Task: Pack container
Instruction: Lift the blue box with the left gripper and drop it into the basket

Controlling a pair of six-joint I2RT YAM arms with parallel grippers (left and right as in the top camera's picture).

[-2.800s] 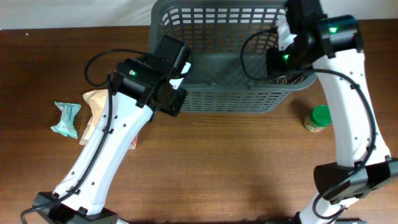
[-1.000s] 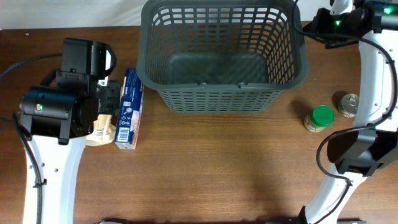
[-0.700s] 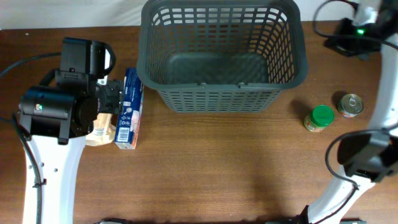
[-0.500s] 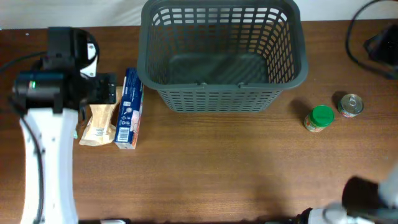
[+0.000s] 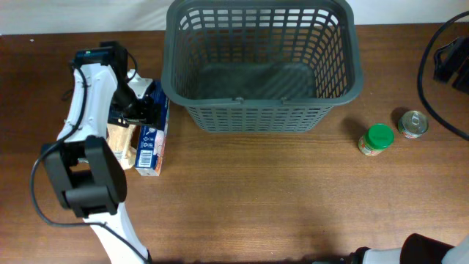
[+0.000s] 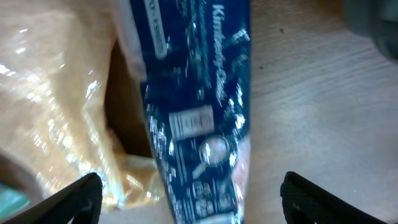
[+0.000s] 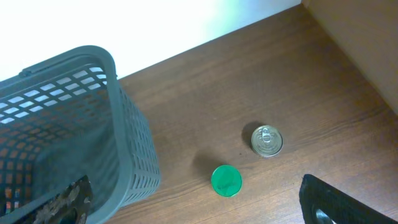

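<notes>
The container point(image 5: 262, 66), a large dark grey slotted basket, stands at the back middle of the table, and nothing shows inside it. It also shows at the left of the right wrist view as the container point(image 7: 93, 130). A blue box point(image 5: 152, 136) lies left of it beside a tan bag point(image 5: 121, 147). My left gripper point(image 5: 143, 108) hovers open over the box's middle. In the left wrist view the blue box point(image 6: 199, 106) lies between the wide-apart fingers of the gripper point(image 6: 199, 205). My right gripper point(image 7: 199, 211) is open and empty, high above the table.
A green-lidded jar point(image 5: 379, 138) and a tin can point(image 5: 412, 123) stand right of the basket; they show again as the jar point(image 7: 226, 180) and can point(image 7: 267, 140). The tan bag point(image 6: 50, 93) touches the box's left side. The right arm point(image 5: 451, 62) sits at the right edge.
The left arm swung round and brought its gripper over the blue box while opening. The right arm withdrew from the basket's corner to the right edge and opened its jaws.
</notes>
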